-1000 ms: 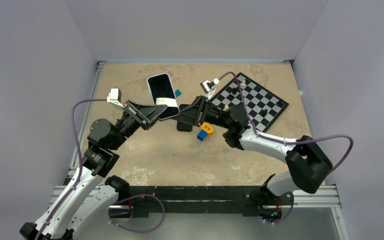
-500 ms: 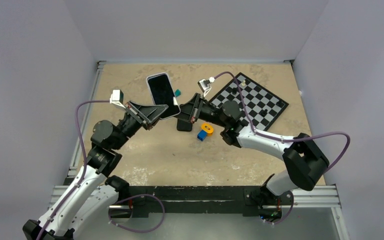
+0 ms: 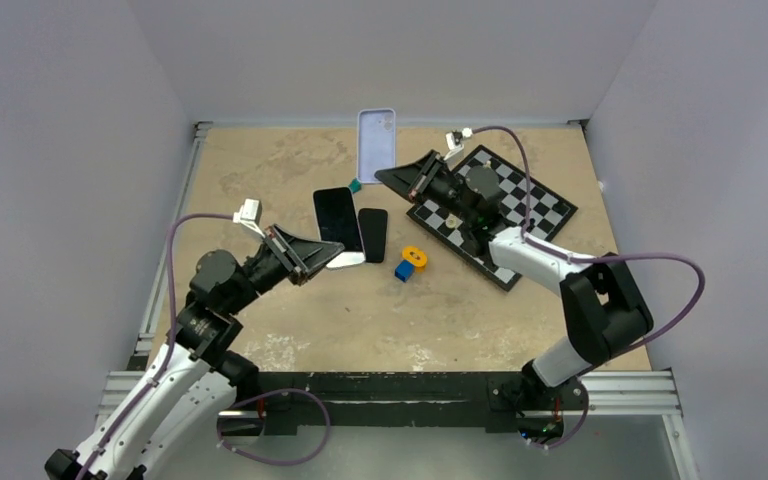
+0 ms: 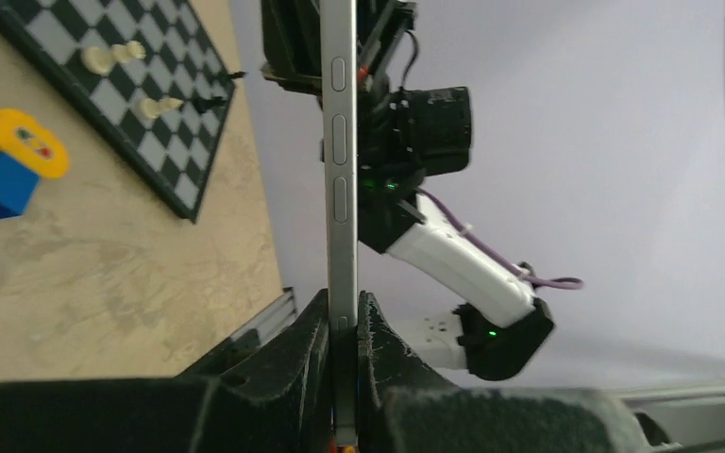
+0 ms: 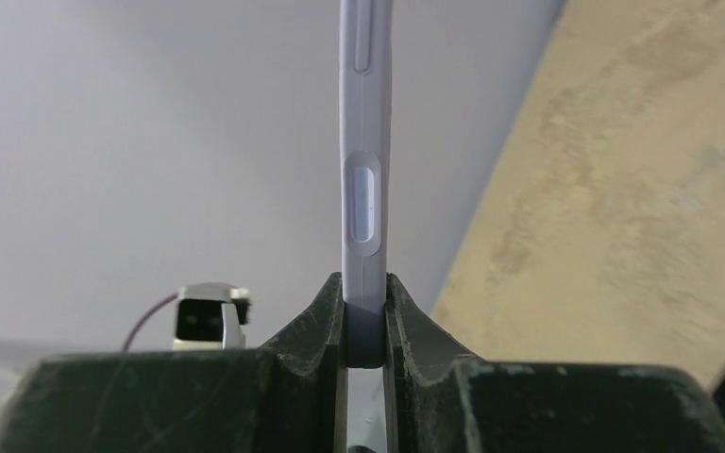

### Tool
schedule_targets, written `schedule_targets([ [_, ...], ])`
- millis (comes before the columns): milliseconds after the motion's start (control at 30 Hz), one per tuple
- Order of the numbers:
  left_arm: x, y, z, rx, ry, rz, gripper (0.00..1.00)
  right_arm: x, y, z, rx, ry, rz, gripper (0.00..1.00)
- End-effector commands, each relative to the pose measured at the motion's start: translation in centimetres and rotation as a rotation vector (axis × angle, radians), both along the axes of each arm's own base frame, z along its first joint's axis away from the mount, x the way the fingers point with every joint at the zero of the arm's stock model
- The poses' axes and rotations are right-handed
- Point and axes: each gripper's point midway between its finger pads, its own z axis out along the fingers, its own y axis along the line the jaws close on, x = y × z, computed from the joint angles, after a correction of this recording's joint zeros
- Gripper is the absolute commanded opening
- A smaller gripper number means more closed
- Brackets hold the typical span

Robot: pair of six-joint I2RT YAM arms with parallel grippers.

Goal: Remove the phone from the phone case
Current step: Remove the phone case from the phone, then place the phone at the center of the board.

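Black glass with a silver metal edge marks the bare slab phone (image 3: 338, 222) left of centre, its near end pinched in the left gripper (image 3: 332, 258), which is clenched on it. The left wrist view shows the phone's thin buttoned edge (image 4: 341, 142) rising from between the pads with no sleeve around it. Just beside it a flat black rectangular object (image 3: 372, 234) lies on the sandy table (image 3: 290, 310), with a blue block carrying an orange ring (image 3: 407, 265) near that. Further right and back, the pale lavender soft phone case (image 3: 377, 140) is held up near the rear wall, well apart from the phone, by the right gripper (image 3: 385, 175), which is clamped on its lower edge. The black-and-white chessboard (image 3: 540, 205) lies beyond. By my reading the separation itself is done; what remains is probably setting both pieces down and letting go.
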Motion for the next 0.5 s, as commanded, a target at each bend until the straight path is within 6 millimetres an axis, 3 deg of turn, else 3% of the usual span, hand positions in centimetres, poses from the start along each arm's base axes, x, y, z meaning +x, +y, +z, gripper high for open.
schedule_targets([
  [0, 1.5, 1.1, -3.0, 0.22, -0.037, 0.088, 0.0, -1.3, -2.1, -4.9, -0.246, -0.002, -0.074, 0.0],
  [133, 4.8, 2.8, -7.6, 0.452, 0.006, 0.161, 0.0, -3.8, -5.3, -9.1, -0.431, 0.017, -0.129, 0.0],
  [233, 7.5, 5.2, -10.3, 0.586, 0.079, 0.188, 0.0, -6.1, -8.2, -10.6, -0.54, 0.015, -0.178, 0.0],
  [400, 11.8, 8.9, -12.3, 0.768, 0.106, 0.231, 0.0, -9.7, -11.2, -9.7, -0.606, -0.035, -0.201, 0.0],
  [467, 12.8, 8.9, -13.0, 0.815, 0.112, 0.179, 0.0, -10.7, -12.3, -8.7, -0.618, -0.058, -0.225, 0.0],
])
